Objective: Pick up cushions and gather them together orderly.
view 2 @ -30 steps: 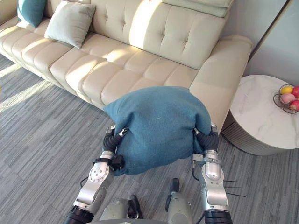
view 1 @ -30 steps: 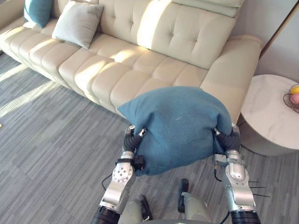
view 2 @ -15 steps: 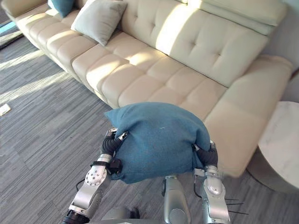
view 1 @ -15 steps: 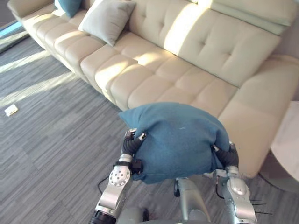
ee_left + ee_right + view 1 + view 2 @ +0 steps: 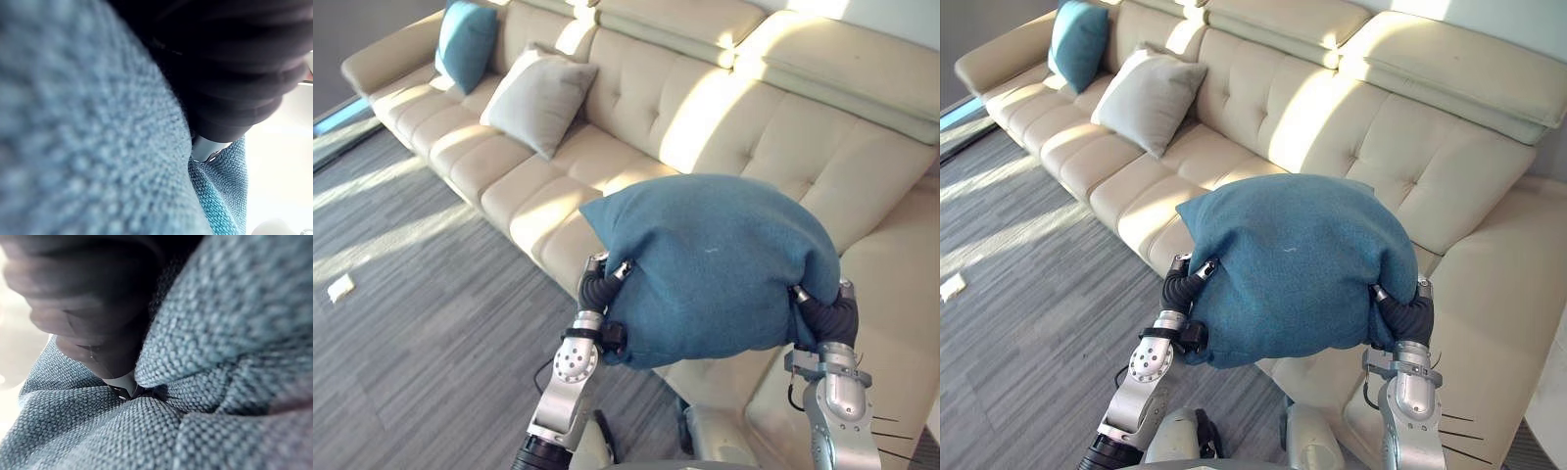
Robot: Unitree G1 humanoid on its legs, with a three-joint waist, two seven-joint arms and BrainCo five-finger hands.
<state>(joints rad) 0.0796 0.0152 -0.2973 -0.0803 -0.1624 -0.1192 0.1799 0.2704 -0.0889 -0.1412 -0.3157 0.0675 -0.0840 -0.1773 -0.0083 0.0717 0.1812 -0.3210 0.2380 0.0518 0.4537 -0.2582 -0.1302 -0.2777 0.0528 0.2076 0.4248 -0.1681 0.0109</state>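
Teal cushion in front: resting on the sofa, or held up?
Held up: the teal cushion sits between left hand and right hand, off the sofa.

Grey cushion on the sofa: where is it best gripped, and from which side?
Probably by its two side edges, from the front: the grey cushion leans tilted against the sofa backrest, broad face toward the room, both sides free, its back hidden.

teal-blue coarse-woven fabric cushion [image 5: 88, 122]: very close, weave blurred | left hand [image 5: 230, 73]: dark ribbed cover touching the cloth, which folds beneath it | pale cream surface [image 5: 283, 171]: beyond, blurred
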